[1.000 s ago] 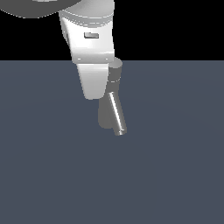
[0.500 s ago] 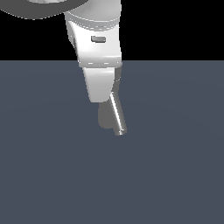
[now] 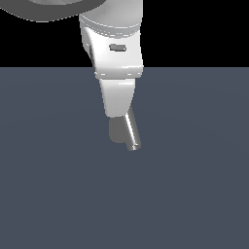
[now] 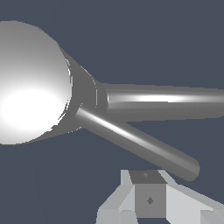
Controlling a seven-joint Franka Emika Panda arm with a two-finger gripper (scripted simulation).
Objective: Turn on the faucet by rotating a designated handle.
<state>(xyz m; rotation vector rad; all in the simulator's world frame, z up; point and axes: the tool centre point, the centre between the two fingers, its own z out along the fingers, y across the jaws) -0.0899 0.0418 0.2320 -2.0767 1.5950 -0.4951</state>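
Note:
In the exterior view the white hand of my arm hangs in front of the faucet and hides its cap. Only its dark spout and the slanted handle show below the hand. In the wrist view the round bright cap fills one side. The thick spout and the thinner handle both run out from under it. My gripper sits close beside the handle's free end, apart from it. Its fingers appear as one joined block with nothing between them.
The faucet stands on a flat dark blue-grey floor that fills the lower part of the exterior view. Nothing else is on it.
The hand has moved toward the exterior view's right and lower, and now covers the faucet's upper body. The spout has not shifted.

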